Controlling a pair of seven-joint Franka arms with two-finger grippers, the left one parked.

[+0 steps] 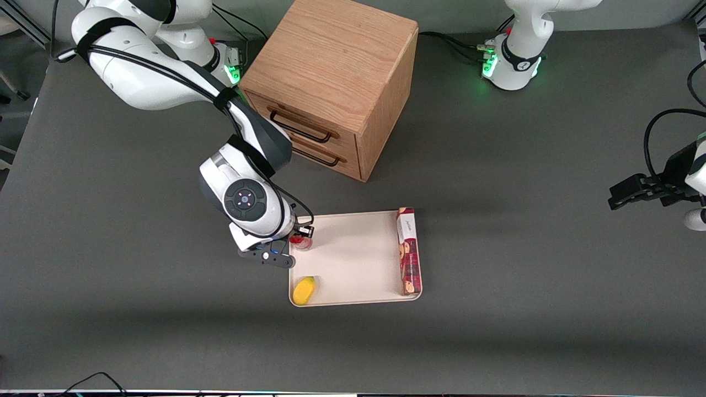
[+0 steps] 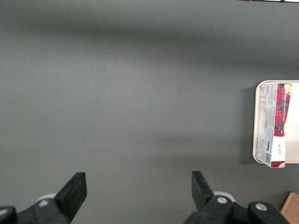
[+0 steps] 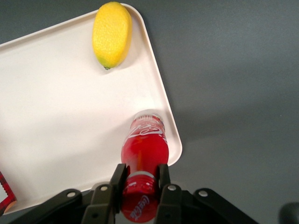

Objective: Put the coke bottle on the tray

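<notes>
Your coke bottle (image 3: 142,151) is a small rigid plastic thing, probably light, with a smooth rounded body that could swivel or slip in a loose pinch. The neck just under the cap is the sensible place to hold it, but the hand (image 3: 140,179) has it by the cap itself: the two fingers (image 3: 117,179) are clamped on either side of the cap, with the bottle hanging upright below them. Its base sits at or just above the tray (image 1: 358,259), right by the rim at the corner toward the working arm's end of the bench. The yellow fruit (image 1: 304,290) lies in the neighbouring corner, nearer the front camera, apart from the bottle. The wrist points straight down over that tray edge.
</notes>
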